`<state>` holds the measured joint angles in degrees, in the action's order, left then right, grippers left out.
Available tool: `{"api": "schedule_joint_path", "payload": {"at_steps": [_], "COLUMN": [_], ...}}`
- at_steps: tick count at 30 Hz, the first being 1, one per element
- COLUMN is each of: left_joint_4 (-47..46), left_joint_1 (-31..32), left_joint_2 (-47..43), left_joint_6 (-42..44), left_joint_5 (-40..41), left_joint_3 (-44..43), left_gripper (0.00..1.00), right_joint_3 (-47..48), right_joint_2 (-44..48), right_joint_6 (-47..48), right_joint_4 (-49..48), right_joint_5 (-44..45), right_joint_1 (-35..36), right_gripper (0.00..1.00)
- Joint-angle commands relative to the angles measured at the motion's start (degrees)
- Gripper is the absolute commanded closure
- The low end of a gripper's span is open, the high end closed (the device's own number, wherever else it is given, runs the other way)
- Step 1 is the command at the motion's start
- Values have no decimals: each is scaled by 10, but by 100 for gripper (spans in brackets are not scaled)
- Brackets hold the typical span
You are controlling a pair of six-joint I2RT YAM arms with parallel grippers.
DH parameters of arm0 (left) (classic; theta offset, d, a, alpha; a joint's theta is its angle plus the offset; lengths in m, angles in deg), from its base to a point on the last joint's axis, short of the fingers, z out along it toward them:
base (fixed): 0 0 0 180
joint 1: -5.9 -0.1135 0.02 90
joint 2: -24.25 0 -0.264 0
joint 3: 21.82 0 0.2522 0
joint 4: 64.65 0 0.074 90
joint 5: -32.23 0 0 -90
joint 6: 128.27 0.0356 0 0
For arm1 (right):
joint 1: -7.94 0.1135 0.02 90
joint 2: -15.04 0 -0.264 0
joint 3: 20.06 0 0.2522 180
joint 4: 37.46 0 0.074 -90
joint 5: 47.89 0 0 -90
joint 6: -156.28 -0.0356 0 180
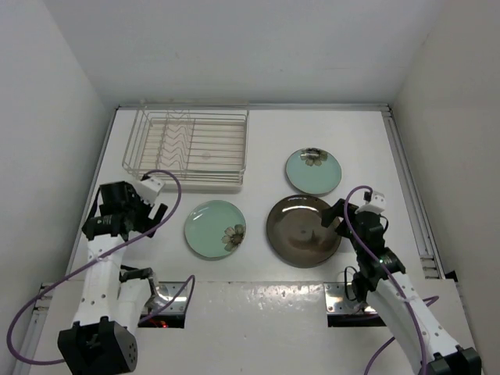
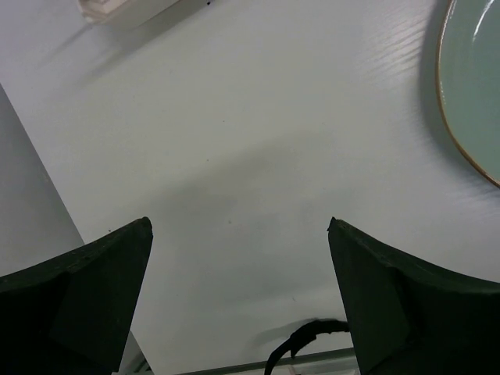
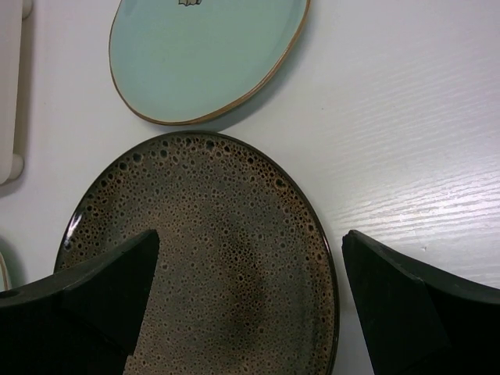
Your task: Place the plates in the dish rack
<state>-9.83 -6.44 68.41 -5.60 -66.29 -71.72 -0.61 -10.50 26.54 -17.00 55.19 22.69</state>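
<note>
The wire dish rack [image 1: 187, 148] stands at the back left, with no plates in it. One mint-green plate [image 1: 215, 228] lies in front of it, and its rim shows in the left wrist view [image 2: 473, 86]. A second mint-green plate [image 1: 312, 171] lies at the back right and shows in the right wrist view [image 3: 205, 55]. The dark brown plate [image 1: 303, 230] lies in front of that one. My left gripper [image 1: 148, 215] is open and empty above bare table, left of the near mint plate. My right gripper [image 3: 250, 234] is open, its jaws straddling the right edge of the brown plate [image 3: 226, 273].
The table [image 1: 367, 148] is walled on the left, back and right. A corner of the rack's pale tray base [image 2: 125, 9] shows in the left wrist view. Purple cables [image 1: 172, 187] loop off both arms.
</note>
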Motion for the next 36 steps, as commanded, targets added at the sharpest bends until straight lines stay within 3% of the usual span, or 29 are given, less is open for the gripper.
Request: {"api": "schedule_joint_path", "payload": {"at_steps": [1,6,8,9,12,15,22,26,31,36], "left_joint_4": [-10,90,126,133,74,-12,-98,-109,-114,-97], "left_joint_1": [21,46,100,148,238,275,235,235,222,217], "left_joint_2": [11,116,207,232,293,319,355,384,456,498], "left_joint_6": [-16,81,64,34,-4,-22,-41,-19,-19,22], "left_joint_5": [-4,-99,-123,-123,-71,-6,-12,-97,-137,-164], "left_joint_3": [-25,-140,-207,-217,-197,-142,-109,-102,-102,-97], "left_gripper": [0,0,0,7,13,13,11,9,9,19], "right_joint_3": [12,26,38,47,64,79,71,58,73,86], "right_joint_2": [-2,-32,-55,-60,-85,-96,-52,-21,0,24], "right_joint_6": [-8,-4,-3,-3,-5,-14,-32,-40,-42,-27], "right_joint_4": [-14,-41,-49,-55,-60,-51,-25,-19,32,67], "right_joint_5": [2,-31,-42,-52,-68,-79,-85,-82,-78,-67], "right_joint_1": [-4,-2,-1,-3,-2,-2,-2,-2,-1,-1], "right_gripper": [0,0,0,0,0,0,0,0,0,0]}}
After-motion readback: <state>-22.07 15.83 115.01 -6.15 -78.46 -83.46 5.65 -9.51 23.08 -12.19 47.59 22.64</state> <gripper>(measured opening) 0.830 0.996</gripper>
